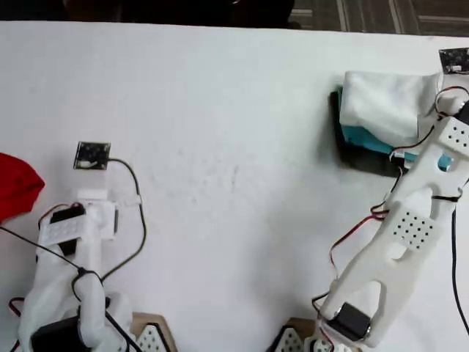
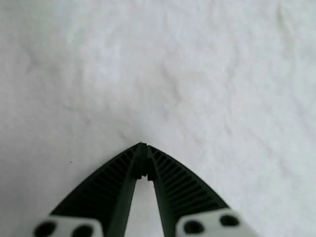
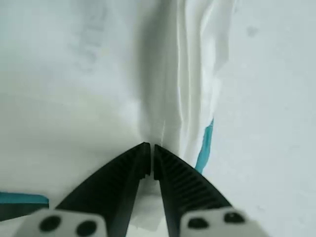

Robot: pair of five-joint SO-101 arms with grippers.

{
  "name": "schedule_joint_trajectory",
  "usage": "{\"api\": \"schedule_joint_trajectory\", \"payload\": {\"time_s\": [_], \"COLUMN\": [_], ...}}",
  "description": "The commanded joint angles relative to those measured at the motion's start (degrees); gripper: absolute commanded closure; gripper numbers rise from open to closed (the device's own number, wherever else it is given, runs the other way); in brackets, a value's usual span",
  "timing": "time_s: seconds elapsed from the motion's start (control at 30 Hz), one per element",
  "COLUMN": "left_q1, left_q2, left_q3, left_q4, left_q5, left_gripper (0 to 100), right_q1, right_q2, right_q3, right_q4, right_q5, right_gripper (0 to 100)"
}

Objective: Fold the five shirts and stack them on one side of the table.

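Nearest us, the two arms rise from tan base plates (image 1: 149, 323) at the near edge of the table (image 1: 234, 110), which is covered in white cloth. The left arm (image 1: 73, 249) sits low on the near left with a small black board (image 1: 91, 155) at its front and a dark cable looping off it. In its wrist view the left gripper (image 2: 142, 148) has its jaws pressed together, tips meeting over bare, slightly wrinkled tablecloth (image 2: 197, 74) and holding nothing.

Just beside that arm, at the left edge, we see a red shirt (image 1: 16, 187), crumpled, unfolded and cut off by the frame.

The right arm (image 1: 407, 227) stretches from the near right toward the far right corner. The right gripper (image 3: 150, 148) has its jaws all but pressed together, with a thin slit between them and the tips at a fold of the white shirt (image 3: 98, 74). We cannot tell if any cloth is caught.

Farther back on the right sits the stack: the folded white shirt on top, a teal shirt (image 1: 363, 138) under it and a dark shirt (image 1: 366, 160) at the bottom. The teal edge peeks out beside the jaws. The small circuit board (image 1: 454, 59) on the right arm shows just beyond the stack.

Past the far table edge we see a dark strip (image 1: 183, 11) and patterned floor (image 1: 366, 15).
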Motion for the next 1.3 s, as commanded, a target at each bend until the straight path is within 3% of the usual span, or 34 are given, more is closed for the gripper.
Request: {"api": "schedule_joint_trajectory", "payload": {"time_s": [0.0, 0.2, 0.33, 0.6, 0.8, 1.0, 1.13, 1.27], "left_q1": [-0.4, -0.4, -3.1, -20.6, -28.5, -30.6, -30.0, -30.2], "left_q2": [-1.5, -1.8, -1.9, -1.4, -1.3, 3.0, 14.5, 27.3], "left_q3": [-0.1, -1.8, -8.5, -31.6, -39.3, -39.9, -44.4, -53.2], "left_q4": [-1.0, 0.4, 9.0, 24.6, 21.5, 13.3, 10.5, 13.5], "left_q5": [-0.3, -0.3, -0.2, -0.6, -8.4, -10.7, -10.5, -10.3], "left_gripper": [97, 97, 97, 93, 73, 75, 75, 75], "right_q1": [-0.5, -5.3, -8.5, -11.3, -11.6, -12.0, -13.8, -16.7], "right_q2": [-7.8, -19.0, -24.4, -32.0, -38.5, -51.6, -62.0, -72.6], "right_q3": [-2.1, -2.1, -2.1, -1.5, 0.6, 18.4, 34.8, 50.2], "right_q4": [0.2, 11.1, 14.6, 15.6, 15.6, 15.6, 15.6, 15.5], "right_q5": [-0.5, -0.6, -0.6, -0.8, -6.2, -7.0, -6.9, -6.9], "right_gripper": [97.7, 97.7, 97.7, 97.7, 91.5, 77.9, 77.6, 77.6]}}
